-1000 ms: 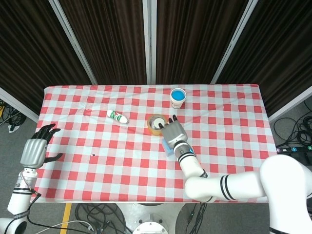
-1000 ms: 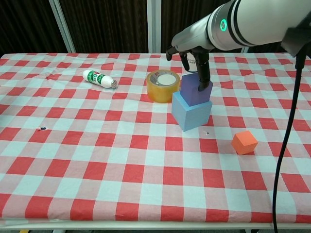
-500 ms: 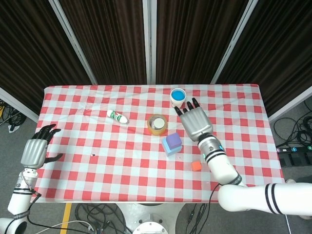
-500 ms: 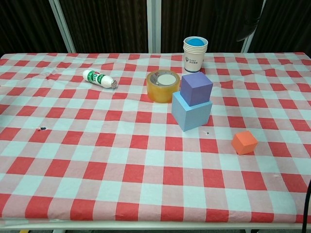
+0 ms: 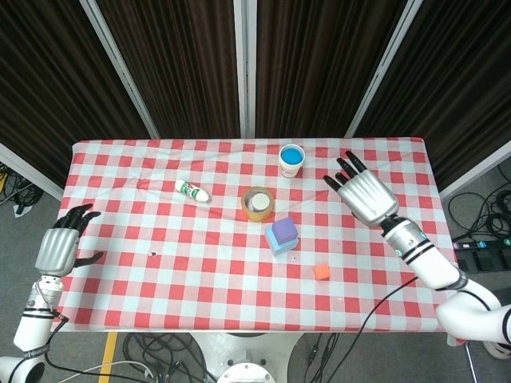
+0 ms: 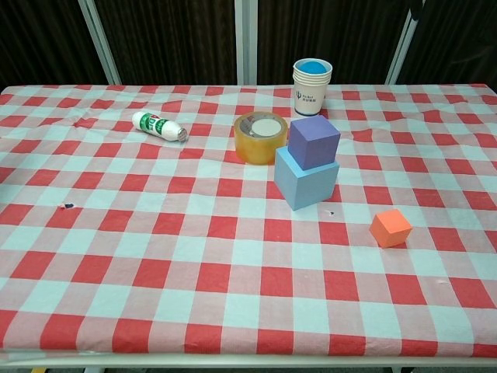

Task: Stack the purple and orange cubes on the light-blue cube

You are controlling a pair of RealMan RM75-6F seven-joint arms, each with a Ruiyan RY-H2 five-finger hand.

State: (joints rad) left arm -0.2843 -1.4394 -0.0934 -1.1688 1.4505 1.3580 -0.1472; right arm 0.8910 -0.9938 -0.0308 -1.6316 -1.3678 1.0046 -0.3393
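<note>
The purple cube [image 6: 313, 141] [image 5: 283, 231] sits on top of the light-blue cube [image 6: 305, 182] [image 5: 275, 243] near the table's middle. The small orange cube [image 6: 390, 228] [image 5: 321, 272] lies alone on the cloth, nearer the front and to the right of the stack. My right hand [image 5: 365, 195] hovers open above the table's right side, fingers spread, well away from the cubes; only the head view shows it. My left hand [image 5: 60, 244] hangs open beyond the table's left edge, holding nothing.
A roll of yellow tape [image 6: 260, 137] lies just behind the stack on its left. A paper cup with a blue inside [image 6: 312, 85] stands at the back. A small white bottle [image 6: 158, 126] lies on its side at the back left. The table's right edge [image 5: 437, 199] is close to my right hand.
My right hand let go of the purple cube, leaving it on the light-blue cube, and drew away up and to the right. The left hand stayed still.
</note>
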